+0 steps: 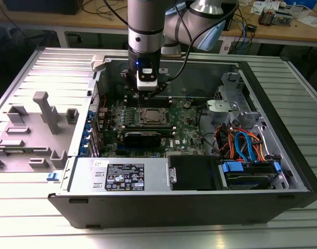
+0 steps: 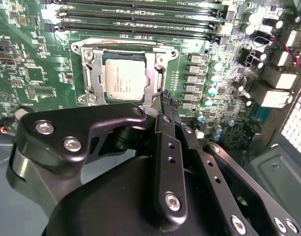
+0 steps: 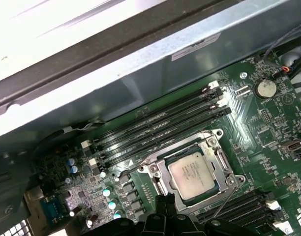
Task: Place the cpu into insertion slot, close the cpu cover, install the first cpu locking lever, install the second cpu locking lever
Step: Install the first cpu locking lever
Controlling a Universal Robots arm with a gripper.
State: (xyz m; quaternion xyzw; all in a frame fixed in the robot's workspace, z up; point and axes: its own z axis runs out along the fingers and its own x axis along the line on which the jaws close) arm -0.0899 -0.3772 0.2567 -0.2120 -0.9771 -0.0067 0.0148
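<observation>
Four walls of the open computer case (image 1: 163, 207) box me in as it lies on the ribbed worktop (image 1: 283, 228). In the exterior view my arm comes down near the far wall, with the black fan shroud (image 1: 143, 137) on the near side of the socket and a tangle of coloured cables (image 1: 241, 142) off to the exterior view's right. The long memory slots (image 2: 140, 19) run just beside one edge of the socket (tight on that side). The space straight above the socket is free.

My gripper (image 2: 168, 101) hangs just over the green circuit board (image 2: 37, 73), at the socket's edge near a corner. Its fingertips (image 3: 165, 199) are drawn together, and I can make out nothing between them. Whether they touch the metal rim I cannot tell.

The cpu (image 2: 123, 78) sits flat in the insertion slot (image 2: 123, 45), its dull grey-tan top facing up. The cpu cover (image 2: 94, 73) lies down around it, and the chip shows through its square window. The silver frame looks level on all sides in both wrist views.
</observation>
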